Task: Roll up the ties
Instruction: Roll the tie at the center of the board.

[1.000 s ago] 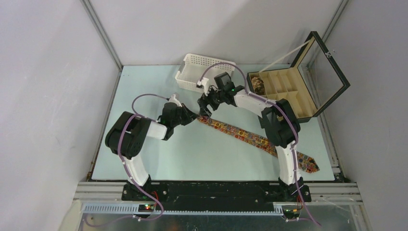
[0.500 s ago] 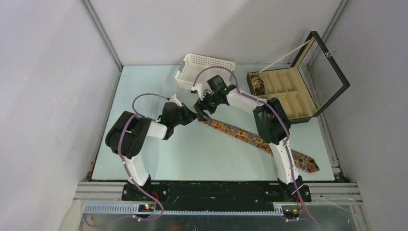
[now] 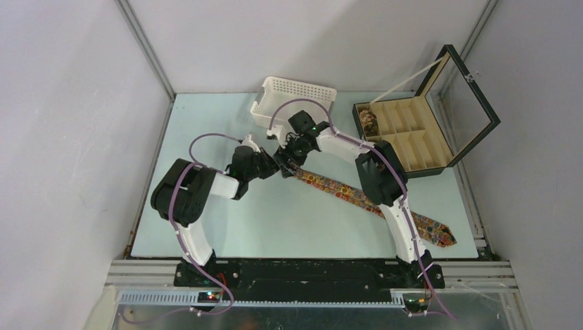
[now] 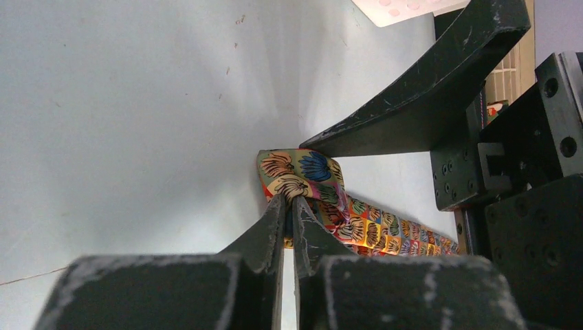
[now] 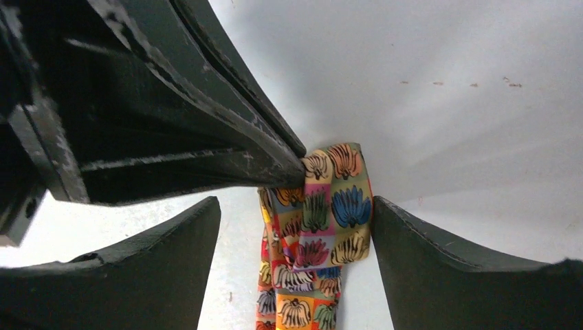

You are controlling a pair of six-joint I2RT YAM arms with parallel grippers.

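Note:
A multicoloured tie (image 3: 357, 196) lies as a flat strip across the table from its middle to the front right. Its narrow end is folded over into a small first turn (image 4: 302, 175), also seen in the right wrist view (image 5: 323, 206). My left gripper (image 4: 289, 206) is shut on that folded end, also in the top view (image 3: 276, 167). My right gripper (image 5: 295, 220) is open, its fingers (image 5: 440, 261) straddling the fold; it shows from above (image 3: 289, 159). A rolled tie (image 3: 369, 122) sits in the black box.
A white perforated basket (image 3: 292, 100) stands upright at the back, just behind the right gripper. The black compartmented box (image 3: 412, 137) with its glass lid raised stands at the back right. The tie's wide end (image 3: 440, 232) reaches near the table's front right edge.
My right gripper has come down at the tie's narrow end, beside the left gripper. The left gripper has stayed holding the end.

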